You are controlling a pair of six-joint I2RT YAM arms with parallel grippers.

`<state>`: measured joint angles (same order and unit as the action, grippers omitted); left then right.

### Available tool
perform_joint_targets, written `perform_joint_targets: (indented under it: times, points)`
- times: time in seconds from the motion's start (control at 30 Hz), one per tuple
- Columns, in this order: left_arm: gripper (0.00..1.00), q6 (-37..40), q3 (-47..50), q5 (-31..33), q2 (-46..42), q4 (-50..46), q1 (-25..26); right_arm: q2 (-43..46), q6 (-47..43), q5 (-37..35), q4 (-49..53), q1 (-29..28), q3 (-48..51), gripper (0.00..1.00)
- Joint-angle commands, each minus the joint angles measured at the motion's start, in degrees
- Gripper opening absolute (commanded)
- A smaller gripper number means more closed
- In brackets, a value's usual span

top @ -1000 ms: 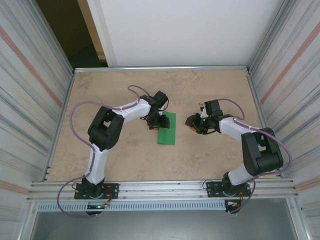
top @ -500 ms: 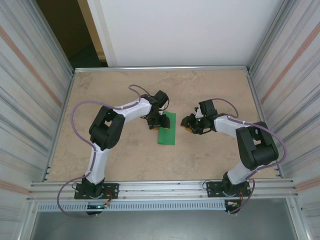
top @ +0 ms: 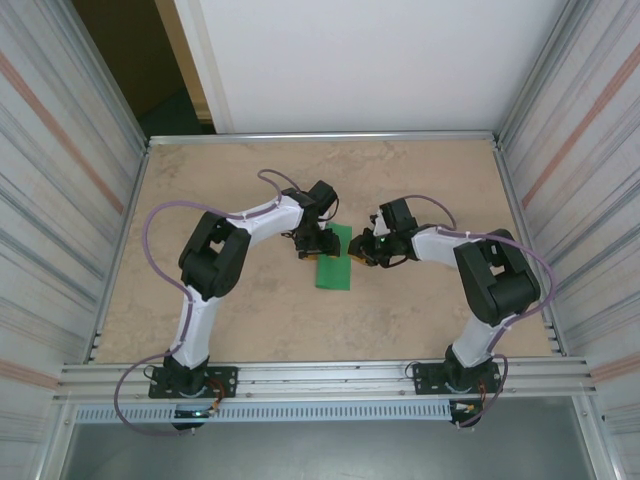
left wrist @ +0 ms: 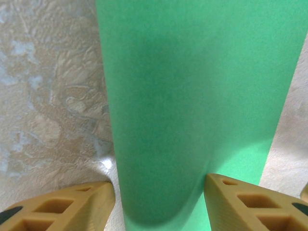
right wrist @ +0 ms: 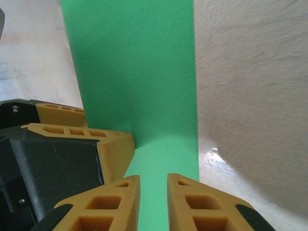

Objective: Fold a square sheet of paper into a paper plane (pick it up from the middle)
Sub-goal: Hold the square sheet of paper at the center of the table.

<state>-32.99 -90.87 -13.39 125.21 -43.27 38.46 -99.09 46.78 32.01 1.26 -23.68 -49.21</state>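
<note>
The sheet of paper (top: 335, 262), bright green, lies on the table (top: 420, 320) as a narrow folded strip. In the overhead view it sits between the two grippers, and its long edges run away from the arm bases.

In the left wrist view we see the sheet of paper (left wrist: 192, 96) running straight out from between the fingers of the left gripper (left wrist: 159, 182). These jaws stand spread wide, one finger beside the strip and the other over it. The strip fills nearly the whole gap. A thin sliver of table (left wrist: 53, 96) shows beside one finger, and the other finger overlaps the paper's edge. A soft shadow falls along the strip ahead of the jaws.

In the right wrist view the sheet of paper (right wrist: 139, 72) extends ahead of the right gripper (right wrist: 153, 179). Its jaws are drawn close, with a narrow gap left between them through which green shows. We cannot tell whether their tips touch the paper. Just to one side of these jaws, the left gripper's fingers (right wrist: 96, 139) rest at the strip's edge. On the other side lies bare table (right wrist: 250, 96).

From above, the left gripper (top: 318, 243) meets one long edge of the strip near its middle. The right gripper (top: 362, 253) meets the opposite edge.
</note>
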Motion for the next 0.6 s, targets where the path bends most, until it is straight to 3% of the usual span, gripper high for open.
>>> perform_joint_targets:
  times: [0.0, 0.57]
  points:
    - [0.56, 1.48, 6.36, 0.55, 15.06, 1.16, 1.8, -1.88, 0.94, 1.83, -0.99, -0.58, -1.75, 0.18]
    - [0.56, 1.53, 6.76, 0.04, 15.86, 1.34, 1.8, -5.59, -0.2, 3.76, -0.92, -1.1, -2.99, 0.1]
